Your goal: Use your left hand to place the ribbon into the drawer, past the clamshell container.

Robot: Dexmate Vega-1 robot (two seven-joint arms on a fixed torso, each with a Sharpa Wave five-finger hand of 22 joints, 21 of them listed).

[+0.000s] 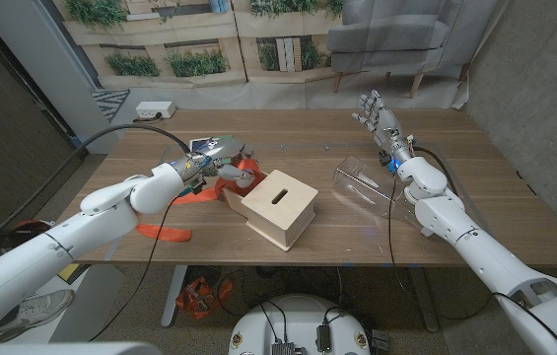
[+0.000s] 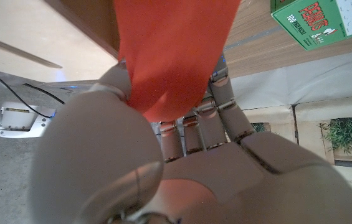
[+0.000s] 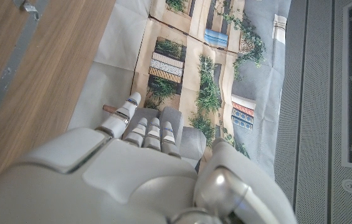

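Observation:
My left hand (image 1: 217, 166) grips the orange ribbon (image 1: 247, 169) just at the left end of the light wooden drawer box (image 1: 280, 209). The ribbon's tail trails back over the table to a loose end (image 1: 164, 234) near the front edge. In the left wrist view the ribbon (image 2: 171, 50) hangs from the fingers of my left hand (image 2: 188, 168), next to the wooden box (image 2: 32, 31). The clear clamshell container (image 1: 362, 183) stands right of the box. My right hand (image 1: 371, 110) is raised over the far right of the table, fingers spread, holding nothing.
A small green printed box (image 1: 205, 146) lies just behind my left hand, also seen as a green box (image 2: 316, 18) in the left wrist view. A white device (image 1: 155, 108) sits on the table's far left corner. A black cable (image 1: 120, 133) arcs over my left arm.

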